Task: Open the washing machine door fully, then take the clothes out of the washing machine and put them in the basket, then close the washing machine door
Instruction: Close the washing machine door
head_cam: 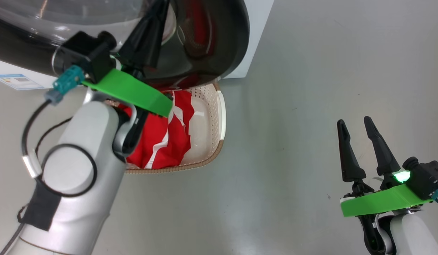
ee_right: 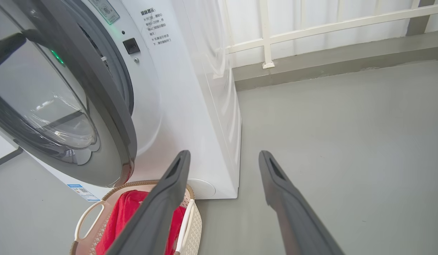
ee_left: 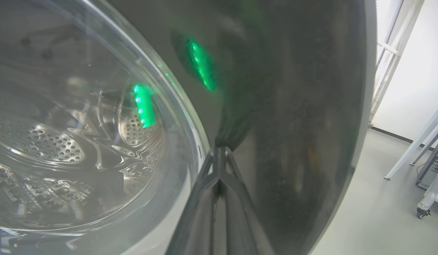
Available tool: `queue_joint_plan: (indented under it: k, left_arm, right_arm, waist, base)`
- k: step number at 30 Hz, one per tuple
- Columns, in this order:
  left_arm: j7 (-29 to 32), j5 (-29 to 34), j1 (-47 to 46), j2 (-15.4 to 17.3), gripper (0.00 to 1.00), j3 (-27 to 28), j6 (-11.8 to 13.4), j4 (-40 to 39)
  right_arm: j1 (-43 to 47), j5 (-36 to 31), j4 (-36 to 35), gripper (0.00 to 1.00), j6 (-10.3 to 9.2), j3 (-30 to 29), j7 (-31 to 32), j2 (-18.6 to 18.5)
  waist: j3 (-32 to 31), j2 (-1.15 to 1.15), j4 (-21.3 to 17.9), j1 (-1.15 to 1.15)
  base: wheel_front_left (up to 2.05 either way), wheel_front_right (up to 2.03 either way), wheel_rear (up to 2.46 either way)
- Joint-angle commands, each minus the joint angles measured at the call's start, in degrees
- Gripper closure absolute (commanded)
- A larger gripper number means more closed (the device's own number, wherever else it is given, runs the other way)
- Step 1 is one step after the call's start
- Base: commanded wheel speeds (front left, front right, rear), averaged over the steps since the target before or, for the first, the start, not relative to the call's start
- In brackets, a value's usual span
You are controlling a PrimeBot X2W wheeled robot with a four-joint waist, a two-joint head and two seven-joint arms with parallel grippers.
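Note:
The washing machine door (head_cam: 219, 42) with its glossy black rim stands partly open above the basket (head_cam: 219, 117). My left gripper (head_cam: 159, 14) is shut, its fingertips (ee_left: 220, 150) pressed against the door's black rim (ee_left: 293, 106) beside the clear glass bowl, through which the steel drum (ee_left: 38, 145) shows. Red and white clothes (head_cam: 162, 141) lie in the cream basket on the floor below the door. My right gripper (head_cam: 354, 122) hangs open and holds nothing, well to the right over bare floor. In the right wrist view, the right gripper (ee_right: 224, 156) points toward the white washing machine (ee_right: 190, 106), with the door (ee_right: 109, 117), basket (ee_right: 192, 223) and clothes (ee_right: 130, 212) at its left.
Grey floor (head_cam: 293, 159) spreads to the right of the machine. A white railing and wall (ee_right: 311, 28) stand behind the machine. Table legs and a caster (ee_left: 417, 148) show at the far right of the left wrist view. A blue label (head_cam: 17, 81) sits on the machine's front.

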Motion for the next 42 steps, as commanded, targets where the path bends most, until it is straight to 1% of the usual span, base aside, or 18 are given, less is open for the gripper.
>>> queue_joint_plan:
  k: [1,6,12,21,22,31,33,37,41,42]
  left_arm:
    - [-0.3,0.2,-1.9,1.1,1.00,2.0,-0.3,-0.6]
    - [-0.3,0.4,-2.3,0.9,1.00,2.4,-0.3,0.4]
    - [-0.3,0.2,0.2,0.8,1.00,2.8,-0.3,0.3]
    - [-0.3,0.7,9.5,0.4,1.00,5.4,-0.3,-1.7]
    - [-0.3,0.7,9.5,0.4,1.00,5.4,-0.3,-1.7]
    - [-0.3,1.2,19.3,0.2,0.99,9.4,-0.3,-3.4]
    - [-0.3,1.8,21.4,0.2,0.89,10.8,-0.3,-3.8]
    - [-0.3,3.8,25.5,0.4,0.73,13.0,-0.3,-4.4]
    - [-0.3,5.3,29.2,0.5,0.61,15.8,-0.3,-5.5]
    - [-0.3,5.6,30.0,0.5,0.60,16.5,-0.3,-5.7]
  right_arm:
    - [-0.8,0.4,-1.5,0.00,0.36,1.0,-0.4,0.0]
    - [-0.8,0.3,-1.6,0.00,0.36,0.7,-0.4,0.0]
    - [-0.3,-0.1,-1.5,0.00,0.36,0.2,-0.4,0.0]
    - [2.3,-1.9,-1.1,0.00,0.36,-0.5,-0.4,0.0]
    - [2.3,-1.9,-1.1,0.00,0.36,-0.5,-0.4,0.0]
    - [5.4,-3.3,-0.8,0.00,0.36,-1.5,-0.4,0.0]
    - [6.2,-3.6,-0.7,0.00,0.36,-1.6,-0.4,0.0]
    - [7.5,-4.0,-0.6,0.00,0.36,-1.8,-0.4,0.0]
    - [8.2,-4.3,-0.7,0.00,0.36,-2.2,-0.4,0.0]
    - [8.3,-4.3,-0.7,0.00,0.36,-2.3,-0.4,0.0]
  waist:
    - [0.3,0.00,-0.3,0.00]
    - [0.3,0.00,-0.1,0.00]
    - [-0.6,0.00,0.8,0.00]
    - [-4.0,0.00,2.4,0.00]
    - [-4.0,0.00,2.4,0.00]
    - [-7.5,0.00,3.7,0.00]
    - [-8.4,0.00,3.9,0.00]
    - [-9.9,0.00,4.3,0.00]
    - [-10.6,0.00,4.7,0.00]
    - [-10.7,0.00,4.8,0.00]
  base:
    - [0.00,0.00,0.00]
    - [0.00,0.00,0.00]
    - [0.00,0.00,0.00]
    - [0.00,0.00,0.00]
    - [0.00,0.00,0.00]
    - [0.00,0.00,0.00]
    - [0.00,0.00,0.00]
    - [0.00,0.00,0.00]
    - [0.00,0.00,0.00]
    - [0.00,0.00,0.00]
